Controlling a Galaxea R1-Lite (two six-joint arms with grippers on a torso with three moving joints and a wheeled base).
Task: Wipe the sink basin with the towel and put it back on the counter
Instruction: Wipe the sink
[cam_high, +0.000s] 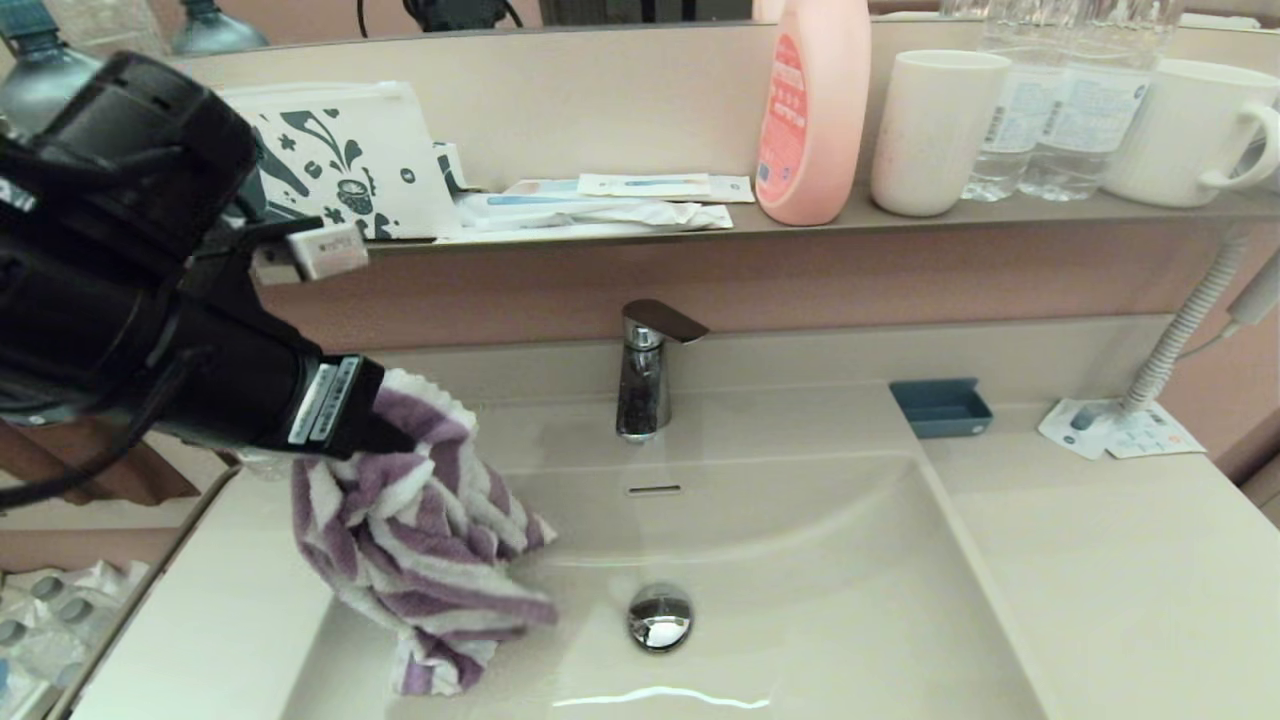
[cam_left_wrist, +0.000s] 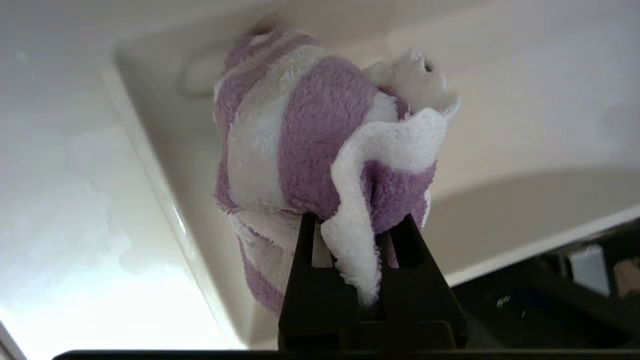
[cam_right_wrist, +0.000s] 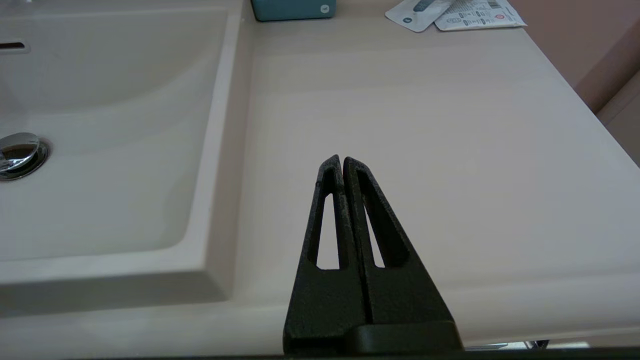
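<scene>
The left gripper (cam_high: 385, 432) has its jaws clamped on a bunched corner of the towel (cam_high: 425, 545), which hangs over the left side of the basin (cam_high: 800, 560), its lower folds at or just above the basin floor, near the drain plug (cam_high: 660, 617). Can't tell if it's really pressing down yet.

The right gripper (cam_right_wrist: 342, 161) is parked over the surface (cam_high: 1100, 560) right of the basin, jaws together, holding nothing.

To wipe well, the arm probably wants to go lower so more cloth lies flat on the basin, then sweep broadly across the floor and up the walls. It should steer clear of the faucet (cam_high: 645, 375), and keep the grip firm so the towel doesn't slip out mid-sweep.
</scene>
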